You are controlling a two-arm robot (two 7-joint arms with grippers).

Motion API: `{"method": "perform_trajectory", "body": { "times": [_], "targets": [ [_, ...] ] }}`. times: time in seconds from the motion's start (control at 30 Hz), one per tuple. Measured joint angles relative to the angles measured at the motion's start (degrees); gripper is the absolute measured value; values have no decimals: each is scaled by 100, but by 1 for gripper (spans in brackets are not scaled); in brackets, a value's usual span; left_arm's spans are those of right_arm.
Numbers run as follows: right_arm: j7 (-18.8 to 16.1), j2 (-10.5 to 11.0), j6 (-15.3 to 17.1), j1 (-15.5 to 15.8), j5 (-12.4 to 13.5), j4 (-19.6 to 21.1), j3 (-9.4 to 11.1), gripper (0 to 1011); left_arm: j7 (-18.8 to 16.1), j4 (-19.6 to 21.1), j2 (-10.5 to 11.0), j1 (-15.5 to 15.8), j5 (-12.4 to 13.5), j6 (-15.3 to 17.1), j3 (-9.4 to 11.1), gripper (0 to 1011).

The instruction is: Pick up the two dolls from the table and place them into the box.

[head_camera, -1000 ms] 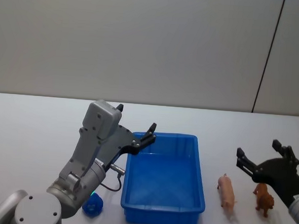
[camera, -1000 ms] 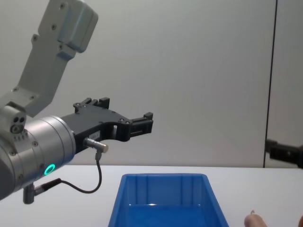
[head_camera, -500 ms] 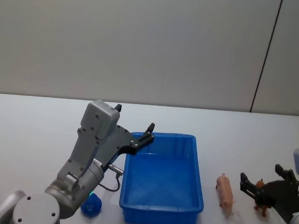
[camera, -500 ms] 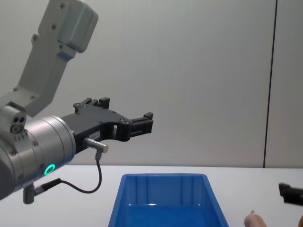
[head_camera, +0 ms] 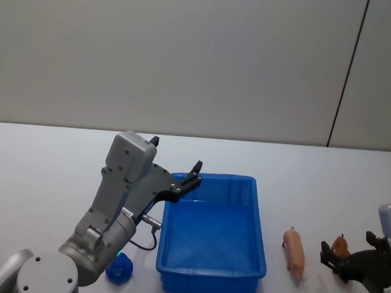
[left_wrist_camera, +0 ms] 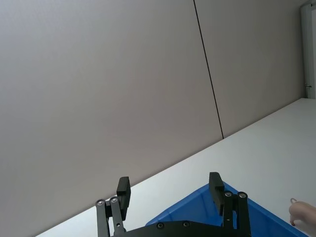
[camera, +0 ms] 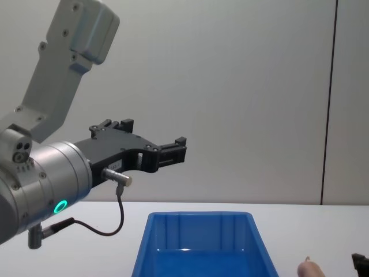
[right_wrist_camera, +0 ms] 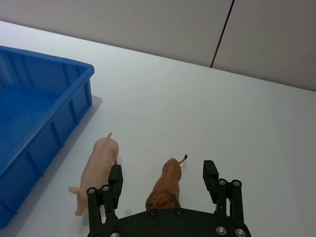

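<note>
The blue box (head_camera: 211, 281) sits mid-table. Right of it lies a pale pink pig doll (head_camera: 295, 252), also in the right wrist view (right_wrist_camera: 97, 170) and low in the chest view (camera: 308, 269). A brown animal doll (right_wrist_camera: 167, 183) stands beside the pig. My right gripper (right_wrist_camera: 163, 173) is open and low over the table, one finger on each side of the brown doll (head_camera: 339, 245). A dark blue rounded doll (head_camera: 120, 268) lies by the box's near left corner. My left gripper (head_camera: 177, 154) hangs open above the box's far left corner, holding nothing.
The white table (head_camera: 48, 171) stretches back to a grey wall. The left arm's grey links (head_camera: 123, 182) rise beside the box's left wall. In the left wrist view the box's corner (left_wrist_camera: 197, 210) lies under the open left gripper (left_wrist_camera: 169, 183).
My right gripper has dropped toward the table and drawn nearer, coming down around the brown doll. The left arm, the box and the pig have not moved.
</note>
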State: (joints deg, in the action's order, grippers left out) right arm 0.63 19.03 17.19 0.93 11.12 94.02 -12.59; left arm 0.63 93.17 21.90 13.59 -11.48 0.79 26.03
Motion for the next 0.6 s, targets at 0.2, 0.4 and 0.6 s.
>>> {"method": "perform_trajectory", "body": {
  "times": [0.2, 0.4, 0.6],
  "targets": [
    [21, -38, 105, -59, -9, -125, 15, 1001, 0, 0, 0, 0, 0, 0, 0, 1001],
    [30, -78, 270, -126, 9, -256, 36, 1001, 0, 0, 0, 0, 0, 0, 0, 1001],
    [26, -112, 408, -181, 40, -375, 52, 949, 0, 0, 0, 0, 0, 0, 0, 1001]
  ]
}}
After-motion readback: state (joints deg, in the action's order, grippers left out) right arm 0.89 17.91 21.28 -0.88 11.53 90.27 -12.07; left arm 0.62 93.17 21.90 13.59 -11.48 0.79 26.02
